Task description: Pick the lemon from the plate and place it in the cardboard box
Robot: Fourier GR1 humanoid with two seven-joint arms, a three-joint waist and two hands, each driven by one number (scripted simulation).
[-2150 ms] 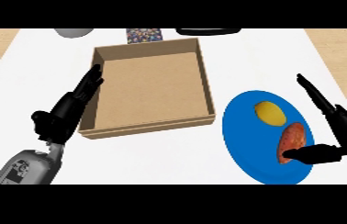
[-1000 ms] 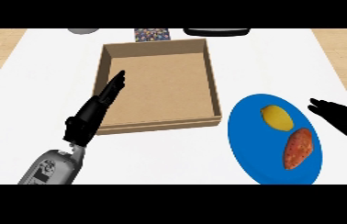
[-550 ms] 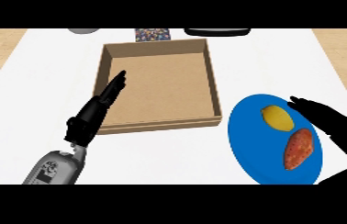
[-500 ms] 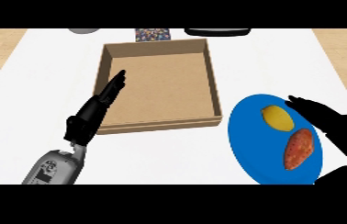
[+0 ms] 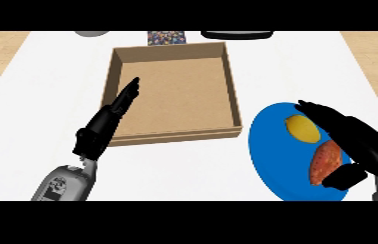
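Small yellow lemon (image 5: pixel 302 128) on round blue plate (image 5: pixel 269 153) — just left of right hand (image 5: pixel 347 133), fingers straight, grasping nothing

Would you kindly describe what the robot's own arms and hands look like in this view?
The left robot hand is matte black, with long, slim, segmented fingers and a blocky black wrist. Behind it, the left forearm is a rounded, glossy grey shell with small dark markings. The right robot hand is the same black, chunky and jointed. Its forearm lies outside the view. No cables show.
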